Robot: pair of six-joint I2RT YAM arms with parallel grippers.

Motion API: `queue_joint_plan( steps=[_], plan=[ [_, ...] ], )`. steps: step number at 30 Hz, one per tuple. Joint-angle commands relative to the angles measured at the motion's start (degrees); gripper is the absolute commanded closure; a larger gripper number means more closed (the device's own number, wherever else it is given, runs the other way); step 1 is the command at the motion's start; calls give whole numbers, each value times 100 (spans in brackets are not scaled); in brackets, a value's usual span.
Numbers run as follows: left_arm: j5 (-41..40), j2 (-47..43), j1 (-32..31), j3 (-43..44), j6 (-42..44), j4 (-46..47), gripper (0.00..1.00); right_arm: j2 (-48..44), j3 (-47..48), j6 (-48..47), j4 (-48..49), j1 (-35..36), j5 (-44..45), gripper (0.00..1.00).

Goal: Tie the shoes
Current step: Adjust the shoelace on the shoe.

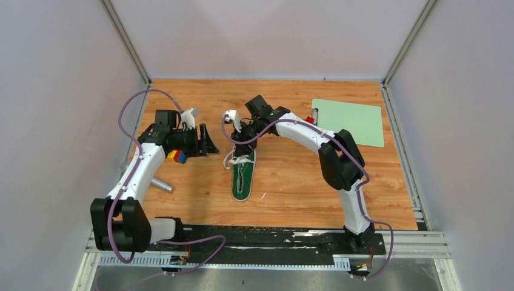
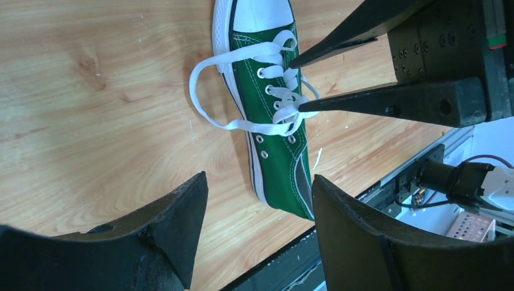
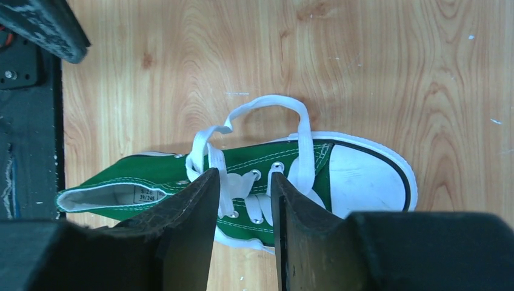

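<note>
The green sneaker (image 1: pixel 244 180) lies flat mid-table, its white toe cap pointing away from the arm bases. It also shows in the left wrist view (image 2: pixel 274 139) and the right wrist view (image 3: pixel 151 176). Its white laces (image 3: pixel 267 102) form a loose loop on the wood beside the eyelets, also seen in the left wrist view (image 2: pixel 203 91). My right gripper (image 3: pixel 243 176) is open, low over the laced part, with the fingers (image 2: pixel 363 100) straddling the crossed laces. My left gripper (image 2: pixel 259 177) is open and empty, left of the shoe (image 1: pixel 209 144) and above the table.
A pale green sheet (image 1: pixel 350 121) lies at the back right. A metal cylinder (image 1: pixel 162 184) lies by the left arm. A black rail (image 1: pixel 273 236) runs along the near table edge. Grey walls close in the left, right and back sides.
</note>
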Motion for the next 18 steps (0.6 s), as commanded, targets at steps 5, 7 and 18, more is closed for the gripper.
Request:
queue_joint_plan(
  steps=[5,7,18],
  plan=[
    [96,-142,23,-72,-487,463,31,124,423,-621,-415,218,247,61],
    [133,-88,24,-180,-569,551,31,138,434,-627,-428,273,316,61],
    [287,6,27,-522,-771,945,37,220,570,-613,-619,388,533,65]
  ],
)
